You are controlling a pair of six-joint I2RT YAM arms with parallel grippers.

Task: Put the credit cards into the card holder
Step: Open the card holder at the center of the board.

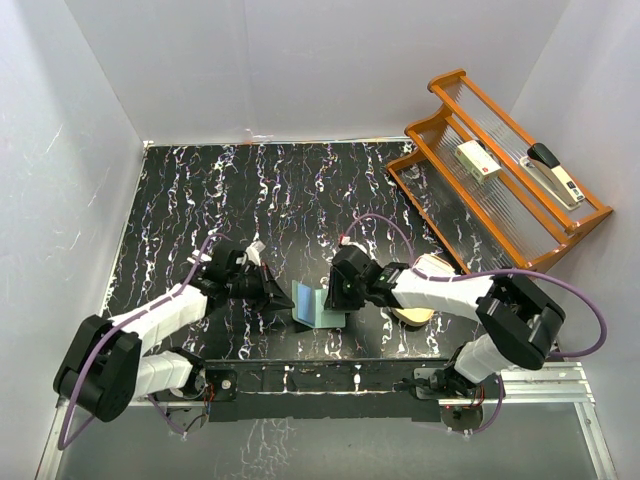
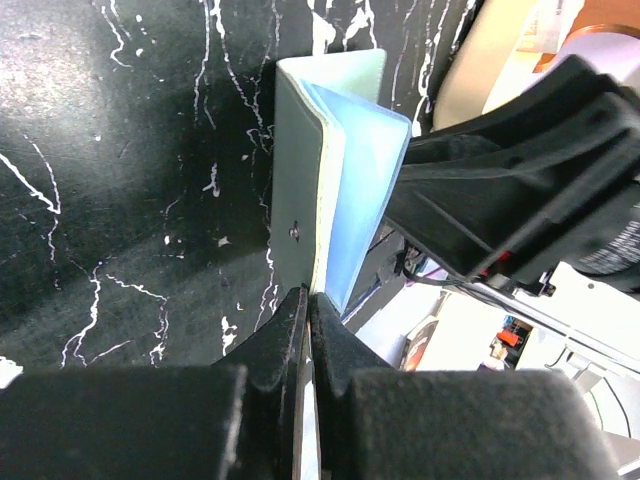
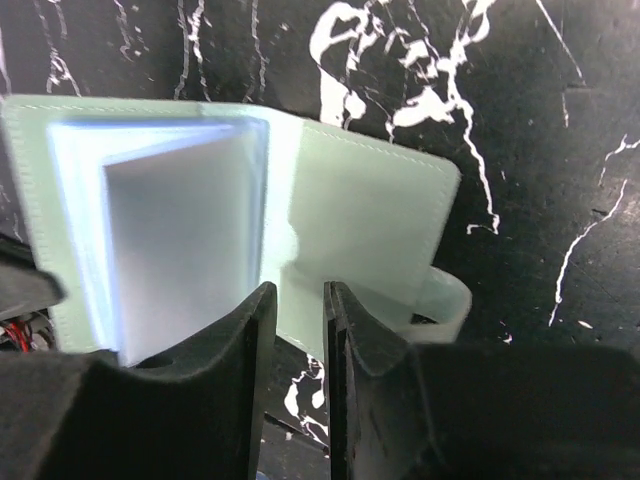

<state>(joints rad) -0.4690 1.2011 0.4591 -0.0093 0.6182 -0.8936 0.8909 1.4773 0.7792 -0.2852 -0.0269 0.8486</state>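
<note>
The holder (image 1: pixel 303 300), likely light and floppy, stands open on the tabletop (image 1: pixel 200 200) with thin, probably slick cards (image 3: pixel 170 230) inside, best held by its cover edge, where the left hand (image 2: pixel 308 297) pinches it; the right hand (image 3: pixel 298 295) is beside it, slightly spread.

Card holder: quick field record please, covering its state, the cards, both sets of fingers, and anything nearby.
card holder: open in a V on the black marbled table, between the two arms
credit cards: pale blue, inside one half of the holder
left fingers: shut on the edge of the holder's green cover
right fingers: narrow gap, right at the open holder; grip unclear
nearby: tan bowl under the right arm; wooden rack far right, holding a stapler
</note>
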